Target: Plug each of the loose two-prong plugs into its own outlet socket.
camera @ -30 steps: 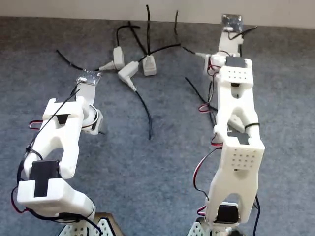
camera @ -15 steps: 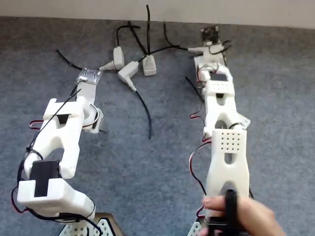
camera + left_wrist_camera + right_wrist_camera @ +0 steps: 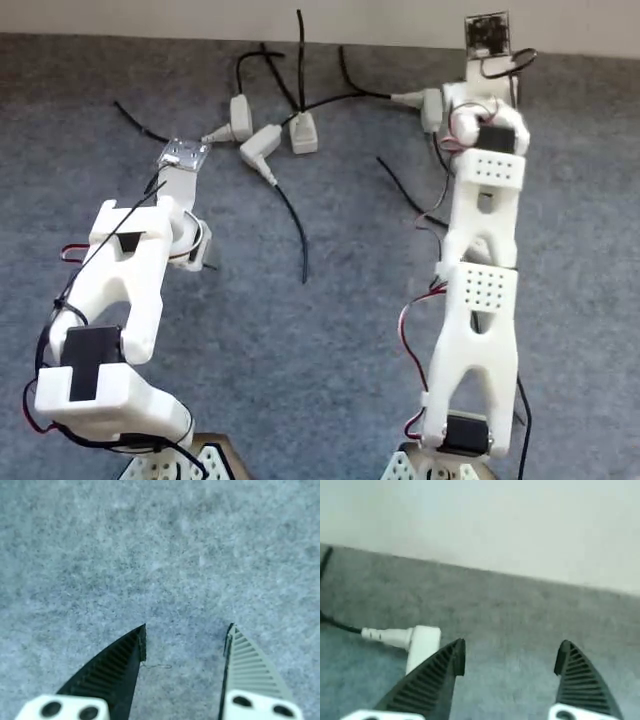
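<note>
Inspector: Right arm (image 3: 480, 250) has swung back to the table's right side and now stretches to the far edge. The person's hand seen at its base is gone. White two-prong plug on a black cable (image 3: 430, 106) has shifted rightward with it.

Supervisor: Held?

Inspector: No. Right gripper (image 3: 512, 652) stands wide open and empty, and the plug lies on grey carpet (image 3: 330, 330) just beside its black finger. Left gripper (image 3: 186, 632) is partly open and empty, above bare carpet.

Supervisor: Consequence?

Inspector: Plug sits well apart from three white connector bodies (image 3: 262, 143). Judgement: plug mated with its socket, grasp already made and let go.
</note>
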Controlling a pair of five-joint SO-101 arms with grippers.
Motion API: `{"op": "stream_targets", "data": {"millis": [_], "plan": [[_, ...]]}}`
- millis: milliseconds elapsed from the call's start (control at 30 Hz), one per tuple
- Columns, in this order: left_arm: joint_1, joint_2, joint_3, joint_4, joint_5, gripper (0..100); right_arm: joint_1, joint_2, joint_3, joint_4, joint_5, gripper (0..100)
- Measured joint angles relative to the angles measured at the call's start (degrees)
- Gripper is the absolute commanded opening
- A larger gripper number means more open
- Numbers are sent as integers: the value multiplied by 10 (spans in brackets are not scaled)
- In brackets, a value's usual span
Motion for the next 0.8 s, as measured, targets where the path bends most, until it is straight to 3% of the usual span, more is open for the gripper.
{"op": "stream_targets", "data": {"millis": [233, 500, 800], "plan": [[-14, -63, -24, 18, 68, 262, 47, -109, -7, 99, 0, 275], [-111, -233, -236, 192, 75, 263, 97, -178, -8, 207, 0, 275], [-233, -165, -440, 411, 75, 263, 98, -262, -8, 413, 4, 275]]}}
